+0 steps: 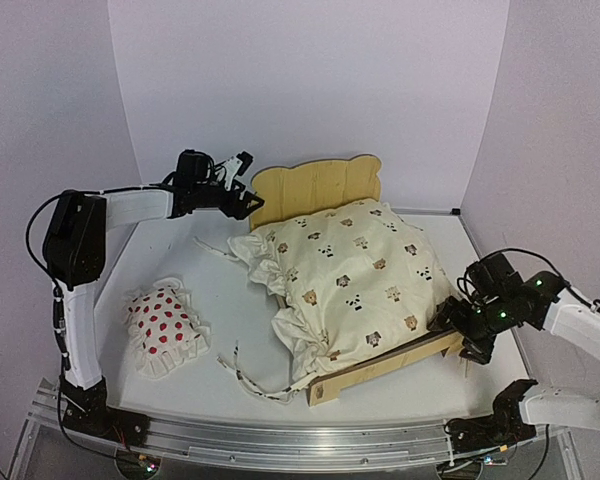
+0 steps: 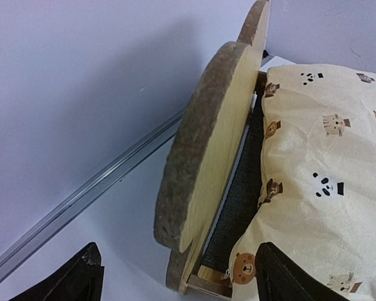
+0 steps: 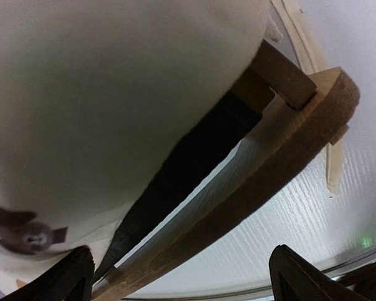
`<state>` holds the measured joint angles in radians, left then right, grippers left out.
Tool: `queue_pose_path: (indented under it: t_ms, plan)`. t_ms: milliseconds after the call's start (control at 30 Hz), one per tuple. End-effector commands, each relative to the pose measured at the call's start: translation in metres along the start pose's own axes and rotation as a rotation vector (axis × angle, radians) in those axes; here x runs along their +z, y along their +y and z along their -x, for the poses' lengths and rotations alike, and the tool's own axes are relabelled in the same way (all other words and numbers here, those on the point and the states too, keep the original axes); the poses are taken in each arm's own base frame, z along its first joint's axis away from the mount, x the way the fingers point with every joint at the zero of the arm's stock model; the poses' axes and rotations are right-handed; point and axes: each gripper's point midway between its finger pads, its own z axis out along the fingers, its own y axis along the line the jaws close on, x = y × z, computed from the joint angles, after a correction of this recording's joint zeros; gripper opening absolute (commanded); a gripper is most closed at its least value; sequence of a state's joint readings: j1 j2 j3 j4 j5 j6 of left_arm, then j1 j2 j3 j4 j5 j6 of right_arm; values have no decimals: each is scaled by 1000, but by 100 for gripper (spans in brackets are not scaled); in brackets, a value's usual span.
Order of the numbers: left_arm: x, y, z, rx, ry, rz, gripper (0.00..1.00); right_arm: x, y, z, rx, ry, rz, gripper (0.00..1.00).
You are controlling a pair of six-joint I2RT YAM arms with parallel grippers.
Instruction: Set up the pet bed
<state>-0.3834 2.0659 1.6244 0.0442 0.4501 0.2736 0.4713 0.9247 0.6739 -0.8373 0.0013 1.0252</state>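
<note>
Left gripper (image 1: pixel 242 198), jaws apart, faces the left end of the headboard (image 1: pixel 315 185), while the right gripper (image 1: pixel 467 335), also wide, straddles the foot corner of the bed (image 1: pixel 380 370), whose long axis runs diagonally between them under the quilt (image 1: pixel 350 280).

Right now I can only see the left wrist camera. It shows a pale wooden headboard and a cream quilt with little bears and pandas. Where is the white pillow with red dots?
Observer: The white red-dotted pillow lies on the white table, left of the pale plywood pet bed and not touching it.
Operator: What is the other arm doing?
Observer: The right gripper is at the bed's foot-end corner with its jaws open, holding nothing.
Operator: Is the quilt tidy?
Observer: No. In the top view, the cream ruffled quilt is bunched and spills over the bed's left edge, and its ties trail on the table.
</note>
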Motion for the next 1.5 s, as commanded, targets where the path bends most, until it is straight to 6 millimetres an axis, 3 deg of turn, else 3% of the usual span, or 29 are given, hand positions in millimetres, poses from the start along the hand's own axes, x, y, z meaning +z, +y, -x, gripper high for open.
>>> queue_pose_path:
  t_ms: [0, 167, 500, 700, 833, 933, 1000, 1167, 1267, 1467]
  plan:
    - [9, -7, 22, 63, -79, -116, 81, 23, 16, -3, 85, 36, 74, 98]
    - [14, -9, 17, 58, -81, -133, 61, 36, 22, -3, 78, 51, 84, 86]
    - [-1, -4, -1, -2, -54, -37, 24, 33, 17, 30, -40, -106, 3, 57]
    - [-20, -14, -16, -31, -17, -22, 17, 36, 18, 52, -94, -144, -55, 42]
    - [-38, -22, -18, -35, -17, -11, 16, 34, 22, 77, -111, -160, -65, 25]
    - [-48, -23, -21, -28, -22, 20, 20, 40, 24, 91, -110, -121, -55, 22]
    - [-50, -20, -22, -21, -20, 39, 31, 46, 24, 101, -107, -100, -54, 22]
    - [-42, -10, -14, -3, -44, 72, 75, 61, 33, 115, -149, -52, -37, 21]
    - [-33, -22, -15, 112, -72, -20, 77, 66, 35, 116, -186, -36, -36, 21]
    - [-14, -10, -1, 140, -133, -10, 78, 66, 33, 120, -219, -43, -46, 22]
